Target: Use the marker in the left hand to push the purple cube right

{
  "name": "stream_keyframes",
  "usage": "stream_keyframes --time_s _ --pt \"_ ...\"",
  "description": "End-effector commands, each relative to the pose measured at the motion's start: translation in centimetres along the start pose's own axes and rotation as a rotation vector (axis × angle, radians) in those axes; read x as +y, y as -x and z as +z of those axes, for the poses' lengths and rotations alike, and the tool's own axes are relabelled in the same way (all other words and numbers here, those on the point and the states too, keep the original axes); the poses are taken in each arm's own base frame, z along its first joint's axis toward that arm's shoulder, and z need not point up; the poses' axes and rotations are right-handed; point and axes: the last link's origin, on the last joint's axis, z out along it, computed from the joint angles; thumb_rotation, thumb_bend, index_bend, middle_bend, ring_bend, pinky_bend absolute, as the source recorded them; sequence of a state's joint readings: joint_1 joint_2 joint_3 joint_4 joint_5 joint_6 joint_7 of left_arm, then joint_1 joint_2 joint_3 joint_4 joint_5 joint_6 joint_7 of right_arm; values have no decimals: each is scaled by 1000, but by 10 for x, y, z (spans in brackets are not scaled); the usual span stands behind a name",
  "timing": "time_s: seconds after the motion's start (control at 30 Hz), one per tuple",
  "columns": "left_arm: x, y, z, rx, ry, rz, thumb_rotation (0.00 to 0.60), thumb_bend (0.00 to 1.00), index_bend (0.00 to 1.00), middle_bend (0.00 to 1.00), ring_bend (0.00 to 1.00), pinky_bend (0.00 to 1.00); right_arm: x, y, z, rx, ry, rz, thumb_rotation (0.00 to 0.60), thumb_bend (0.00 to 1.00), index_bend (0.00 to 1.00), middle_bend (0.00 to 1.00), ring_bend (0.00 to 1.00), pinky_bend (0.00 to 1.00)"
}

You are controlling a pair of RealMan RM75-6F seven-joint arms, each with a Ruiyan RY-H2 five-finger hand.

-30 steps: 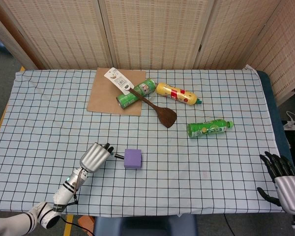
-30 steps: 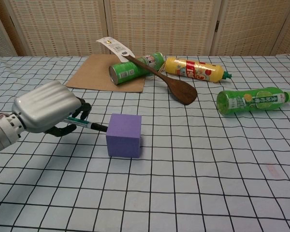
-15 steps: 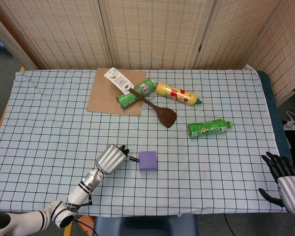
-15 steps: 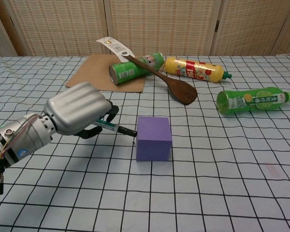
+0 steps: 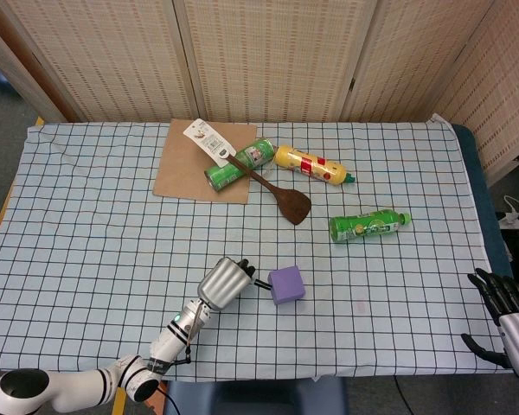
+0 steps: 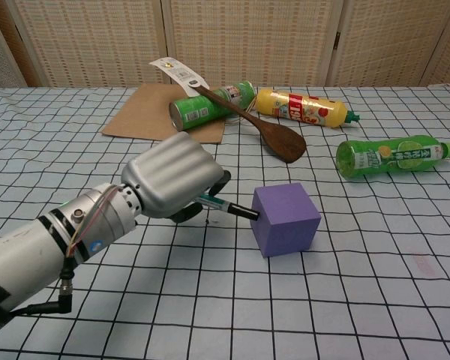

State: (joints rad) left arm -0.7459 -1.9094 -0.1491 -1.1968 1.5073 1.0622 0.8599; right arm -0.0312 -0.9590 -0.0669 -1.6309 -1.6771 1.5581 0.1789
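The purple cube [image 5: 286, 284] [image 6: 286, 219] sits on the checked cloth near the front middle, turned slightly askew. My left hand [image 5: 224, 283] [image 6: 176, 178] is just left of it, fingers curled around a marker [image 6: 226, 209] [image 5: 260, 284] whose dark tip touches the cube's left face. My right hand [image 5: 505, 303] shows only in the head view, at the table's right front edge, fingers spread and holding nothing.
At the back lie a brown board [image 5: 196, 161], a green can [image 5: 240, 162], a wooden spatula [image 5: 281, 194] with a label, and a yellow bottle [image 5: 313, 165]. A green bottle [image 5: 368, 225] [image 6: 394, 157] lies to the right, beyond the cube.
My left hand has travelled right with the marker, pushing the cube about three grid squares rightward and twisting it slightly. The right hand has hardly moved at the edge.
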Motion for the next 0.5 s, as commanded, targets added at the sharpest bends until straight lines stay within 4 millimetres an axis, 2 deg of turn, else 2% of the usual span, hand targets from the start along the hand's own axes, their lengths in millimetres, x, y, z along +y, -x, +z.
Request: stream_keyframes --time_s 0.03,0.5 --pt "7 -1 9 -3 1 -9 600 582 835 818 820 1000 1 0 0 0 2 1 600 133 0 0 0 0" --pt "32 -4 40 -4 7 -45 600 582 834 817 820 1000 7 -4 3 5 26 17 600 133 0 0 0 0"
